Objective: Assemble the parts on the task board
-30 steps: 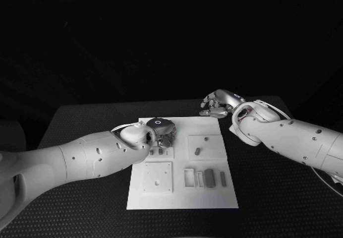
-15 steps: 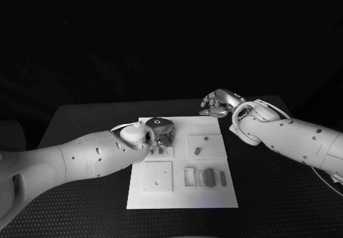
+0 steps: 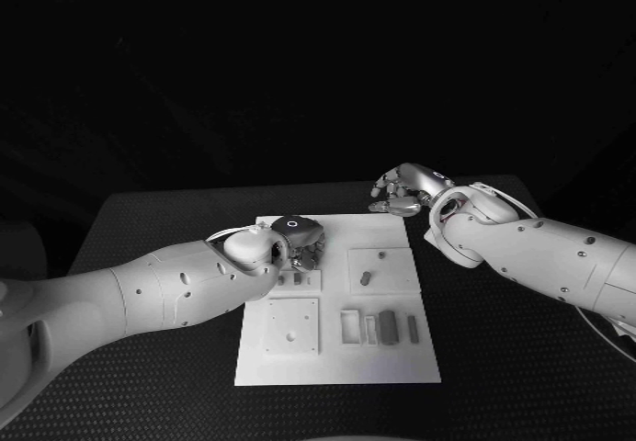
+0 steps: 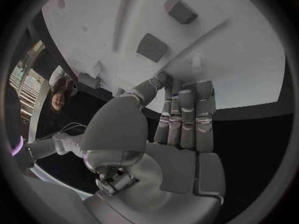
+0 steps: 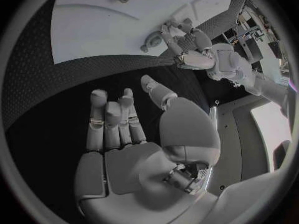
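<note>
head camera overhead, wrist cameras close, sharing task board (image 3: 338, 303)

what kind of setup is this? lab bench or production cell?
Most likely a lab test bench: a white task board with slots and small parts lies on a black table, and the left hand and right hand work over it.

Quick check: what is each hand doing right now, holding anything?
Left hand: mostly closed, fingers curled over the task board's far edge, holding nothing.
Right hand: open, fingers apart above the black table, empty.
</note>
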{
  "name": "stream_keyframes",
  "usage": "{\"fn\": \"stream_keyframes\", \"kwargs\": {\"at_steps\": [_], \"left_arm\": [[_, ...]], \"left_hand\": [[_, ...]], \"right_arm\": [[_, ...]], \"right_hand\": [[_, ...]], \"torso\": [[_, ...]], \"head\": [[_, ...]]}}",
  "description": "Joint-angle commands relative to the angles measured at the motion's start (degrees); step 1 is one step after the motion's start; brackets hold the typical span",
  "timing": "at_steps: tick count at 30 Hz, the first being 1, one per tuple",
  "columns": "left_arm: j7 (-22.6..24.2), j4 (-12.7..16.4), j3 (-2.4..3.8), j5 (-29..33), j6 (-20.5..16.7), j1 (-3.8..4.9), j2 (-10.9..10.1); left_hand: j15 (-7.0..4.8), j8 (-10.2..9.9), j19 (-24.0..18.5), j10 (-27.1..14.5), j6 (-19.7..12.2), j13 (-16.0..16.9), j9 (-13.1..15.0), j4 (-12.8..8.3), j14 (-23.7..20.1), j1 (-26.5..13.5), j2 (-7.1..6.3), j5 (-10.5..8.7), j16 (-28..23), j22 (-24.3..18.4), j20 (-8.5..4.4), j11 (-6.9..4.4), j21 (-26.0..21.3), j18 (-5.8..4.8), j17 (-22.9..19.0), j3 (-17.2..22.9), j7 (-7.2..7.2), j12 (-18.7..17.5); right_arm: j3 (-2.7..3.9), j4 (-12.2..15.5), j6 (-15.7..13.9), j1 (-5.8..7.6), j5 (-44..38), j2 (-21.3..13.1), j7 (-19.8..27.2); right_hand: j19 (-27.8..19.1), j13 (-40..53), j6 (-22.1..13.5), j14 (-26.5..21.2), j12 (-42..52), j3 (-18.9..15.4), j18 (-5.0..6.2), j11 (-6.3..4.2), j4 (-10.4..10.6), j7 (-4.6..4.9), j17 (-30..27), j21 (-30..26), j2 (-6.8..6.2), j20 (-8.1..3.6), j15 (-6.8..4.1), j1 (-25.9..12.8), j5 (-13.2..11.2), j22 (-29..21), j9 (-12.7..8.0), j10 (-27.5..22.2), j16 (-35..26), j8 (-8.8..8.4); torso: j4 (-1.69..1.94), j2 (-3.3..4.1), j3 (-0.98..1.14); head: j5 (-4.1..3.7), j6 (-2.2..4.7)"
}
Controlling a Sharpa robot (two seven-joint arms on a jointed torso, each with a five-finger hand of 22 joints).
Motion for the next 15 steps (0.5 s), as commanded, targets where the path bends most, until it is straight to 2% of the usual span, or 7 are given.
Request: {"fn": "stream_keyframes", "kwargs": {"at_steps": [1, 5, 11, 15], "left_arm": [[0.0, -0.3, -0.4, -0.4, 1.9, -0.68, 0.1], [0.2, -0.4, -0.41, -0.4, 1.8, -0.68, 0.0], [0.8, -0.3, -0.41, -0.3, -0.5, -0.69, -0.2], [1.6, -0.1, -0.4, 0.7, -2.3, -0.69, -0.6]], "left_hand": [[-0.09, 0.4, 0.1, 0.4, 0.4, -0.2, -0.1, -0.2, 0.5, 0.0, 0.5, -0.07, 0.2, 1.4, -0.17, -0.1, 0.4, 5.44, -0.1, 0.1, -0.03, -0.4], [-0.46, 1.0, 0.3, 1.5, 1.4, 0.2, 0.1, -0.3, 0.8, 0.1, 1.07, -0.05, 0.5, 1.4, -0.44, -0.49, 1.0, 5.41, -0.2, 0.2, -0.49, -0.1], [-1.25, 1.9, 1.0, 3.4, 3.2, 0.9, 0.5, -0.6, 1.9, 0.9, 2.13, 0.17, 1.1, 1.4, -1.05, -1.29, 2.0, 5.45, -0.3, 0.6, -1.19, 0.4], [-1.66, 2.3, 1.6, 4.3, 4.0, 1.3, 0.7, -0.4, 2.7, 1.6, 2.39, -0.28, 1.5, 1.4, -1.45, -1.7, 2.6, 5.39, -0.4, 1.9, -1.45, 0.6]], "right_arm": [[0.03, 0.1, 0.3, 0.0, -0.2, 0.0, 0.5], [0.03, 0.2, 0.3, 0.01, -0.2, 0.0, 0.5], [0.03, 0.2, 0.2, 0.01, -0.2, -0.1, 0.4], [0.03, 0.2, 0.2, 0.01, -0.2, -0.1, 0.4]], "right_hand": [[0.1, -0.1, 0.0, -0.3, 0.3, -0.1, 0.73, 0.35, 0.4, 0.31, -0.1, -0.2, 0.14, -0.23, -0.29, -0.3, -0.1, 1.0, -0.1, -0.2, 0.2, -0.22], [0.1, -0.1, 0.1, -0.3, 0.4, -0.1, 0.73, 0.35, 0.4, 0.3, -0.1, -0.2, 0.14, -0.23, -0.29, -0.3, -0.1, 1.0, -0.1, -0.2, 0.2, -0.21], [0.1, -0.1, 0.1, -0.3, 0.4, -0.1, 0.73, 0.35, 0.4, 0.3, -0.1, -0.2, 0.13, -0.23, -0.29, -0.3, -0.1, 1.0, -0.1, -0.2, 0.2, -0.21], [0.1, -0.1, 0.1, -0.3, 0.4, -0.1, 0.73, 0.35, 0.4, 0.3, -0.1, -0.2, 0.13, -0.23, -0.29, -0.3, -0.1, 1.0, -0.1, -0.2, 0.2, -0.2]], "torso": [[-0.03, 0.05, 0.0], [0.0, -0.1, 0.12], [0.03, -0.06, 0.06], [0.02, -0.07, 0.06]], "head": [[-0.04, -0.07], [0.0, -0.18], [0.0, -0.15], [0.02, -0.06]]}}
